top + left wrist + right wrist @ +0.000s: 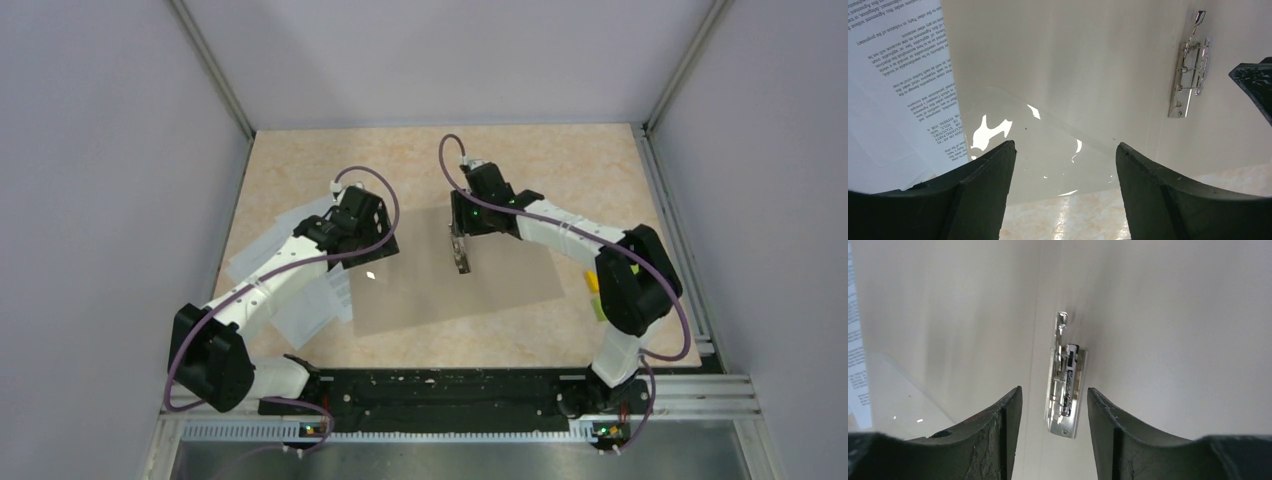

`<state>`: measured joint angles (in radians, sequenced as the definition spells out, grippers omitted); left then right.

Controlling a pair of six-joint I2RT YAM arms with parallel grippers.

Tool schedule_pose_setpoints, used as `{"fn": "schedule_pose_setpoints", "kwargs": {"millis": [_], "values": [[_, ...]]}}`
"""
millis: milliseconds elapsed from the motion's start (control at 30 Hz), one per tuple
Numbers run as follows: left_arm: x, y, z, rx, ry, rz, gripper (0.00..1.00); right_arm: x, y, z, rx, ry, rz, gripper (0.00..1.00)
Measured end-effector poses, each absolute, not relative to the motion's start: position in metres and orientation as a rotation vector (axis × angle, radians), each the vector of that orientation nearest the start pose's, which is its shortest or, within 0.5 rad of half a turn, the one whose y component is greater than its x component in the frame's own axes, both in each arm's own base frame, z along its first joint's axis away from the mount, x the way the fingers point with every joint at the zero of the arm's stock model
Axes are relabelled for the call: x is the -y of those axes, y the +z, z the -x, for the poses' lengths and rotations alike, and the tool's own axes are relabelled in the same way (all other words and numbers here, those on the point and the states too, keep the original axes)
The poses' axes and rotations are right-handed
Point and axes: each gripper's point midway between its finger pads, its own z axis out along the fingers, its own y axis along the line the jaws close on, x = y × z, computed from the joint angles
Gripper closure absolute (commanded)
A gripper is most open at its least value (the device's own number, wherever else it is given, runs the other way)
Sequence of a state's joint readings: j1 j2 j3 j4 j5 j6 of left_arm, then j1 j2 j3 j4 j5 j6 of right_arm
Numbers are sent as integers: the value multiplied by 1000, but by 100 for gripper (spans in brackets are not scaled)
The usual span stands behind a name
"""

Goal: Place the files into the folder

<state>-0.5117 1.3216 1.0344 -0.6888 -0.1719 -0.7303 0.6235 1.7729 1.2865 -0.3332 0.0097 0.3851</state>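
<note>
While the folder (pixel 500 272) lies opened flat in the middle of the desk (pixel 560 170), both arms hang over it and neither has anything in hand. Left claw (pixel 1065 150): fingers spread wide, empty, poised over the folder's left leaf, right above the corner of a clear pocket (pixel 1013 117). Right claw (pixel 1054 389): open too, one finger either side of the metal clip (pixel 1067 385) at the spine, gripping nothing that I can see. That clip runs near-to-far, in line with the right claw's gap, while the opened folder's long side runs left to right.

Now the bit that matters: the files (pixel 893 65) lie to the left of the left claw, fanned out on the desk just beside the folder's left edge and partly under the left arm. So the left arm is plainly the nearer one; the right would have to cross the whole folder. My guess is the left claw must swing left and come down on a sheet edge.

The count: one folder, one clip, two claws. Sheets, at least three overlapping, but the arm hides part of the pile, so no firm number. Off by the right arm sit a few yellow and green blocks (pixel 598 308), no part of this job.
</note>
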Motion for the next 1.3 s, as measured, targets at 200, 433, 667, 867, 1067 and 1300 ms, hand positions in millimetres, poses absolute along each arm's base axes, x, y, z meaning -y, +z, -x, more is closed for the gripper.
{"fn": "schedule_pose_setpoints", "kwargs": {"millis": [200, 433, 667, 867, 1067, 1300], "values": [[159, 133, -283, -2522, -302, 340, 22, -269, 79, -351, -2493, 382, 294, 55], [160, 133, -283, -2524, -310, 338, 22, -273, 52, -344, -2548, 340, 326, 61], [161, 133, -283, -2524, -310, 338, 22, -270, 33, -343, -2586, 297, 319, 83], [160, 133, -283, -2523, -310, 339, 22, -264, 37, -352, -2568, 267, 297, 91], [159, 133, -284, -2521, -300, 345, 22, -237, 38, -371, -2559, 221, 259, 91], [155, 125, -287, -2527, -254, 380, 22, -176, 40, -411, -2535, 157, 129, 91]]}}
